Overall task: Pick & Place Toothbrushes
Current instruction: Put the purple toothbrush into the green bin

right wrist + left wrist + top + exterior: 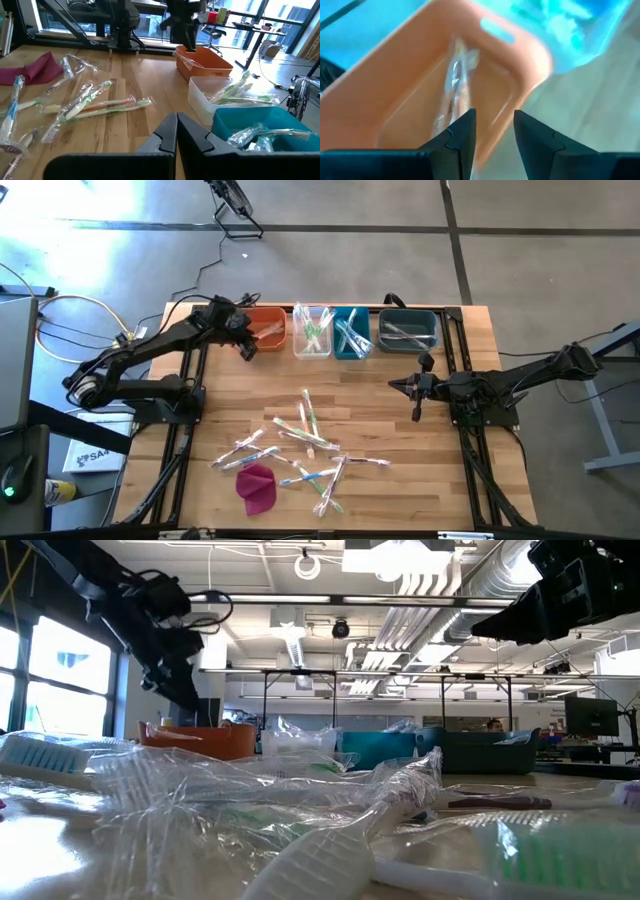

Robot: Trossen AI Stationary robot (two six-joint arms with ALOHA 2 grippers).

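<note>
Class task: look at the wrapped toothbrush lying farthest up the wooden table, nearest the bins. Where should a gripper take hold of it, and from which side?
Probably at mid-handle, coming straight down from above. The clear-wrapped toothbrush lies flat at the far edge of the heap of wrapped toothbrushes, running roughly toward the row of bins. Fingers set across its thin handle would likely close cleanly; the crinkly wrapper may slip at the ends.

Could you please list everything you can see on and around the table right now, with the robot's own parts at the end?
Bins: four in a row at the table's far edge: orange bin, clear bin, teal bin, dark blue-grey bin; each holds wrapped toothbrushes.
Loose toothbrushes: about ten, wrapped, scattered mid-table.
Magenta cloth: one, near edge.
Table: one, wood.
Left gripper: fingers apart, empty, above the orange bin.
Right gripper: shut, empty, waiting near the blue-grey bin.
</note>
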